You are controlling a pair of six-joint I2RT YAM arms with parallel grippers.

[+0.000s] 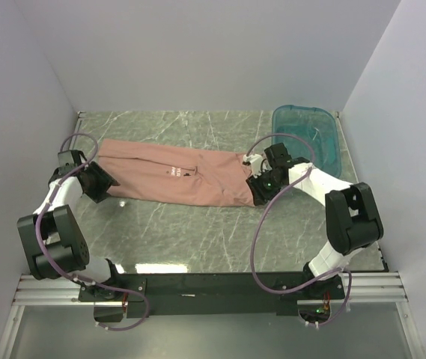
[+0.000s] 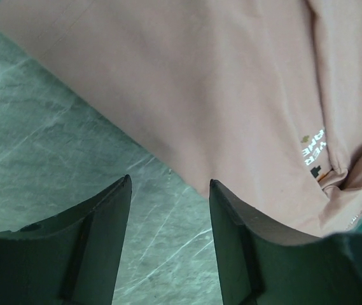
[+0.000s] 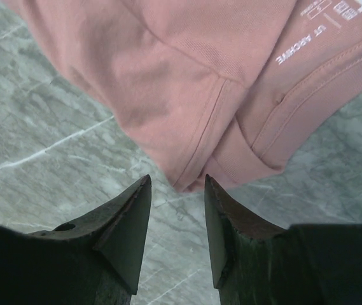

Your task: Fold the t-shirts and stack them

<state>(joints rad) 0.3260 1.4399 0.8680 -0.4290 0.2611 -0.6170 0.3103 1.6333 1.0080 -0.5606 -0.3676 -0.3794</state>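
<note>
One salmon-pink t-shirt (image 1: pixel 175 173) lies as a long folded strip across the marble table, its small chest print (image 1: pixel 180 172) facing up. At the strip's left end sits my left gripper (image 1: pixel 106 182). In the left wrist view it (image 2: pixel 170 181) is open over bare marble, with the t-shirt (image 2: pixel 219 82) edge just past its tips. My right gripper (image 1: pixel 256 187) is at the strip's right end. The right wrist view shows it (image 3: pixel 177 180) open, with nothing between the fingers and a bunched, hemmed corner of the t-shirt (image 3: pixel 187 70) just ahead of the tips.
A translucent teal tub (image 1: pixel 306 134) stands at the back right, close behind the right arm. The table is green-grey marble (image 1: pixel 198 232), enclosed by white walls at the left, back and right. A black rail runs along the near edge.
</note>
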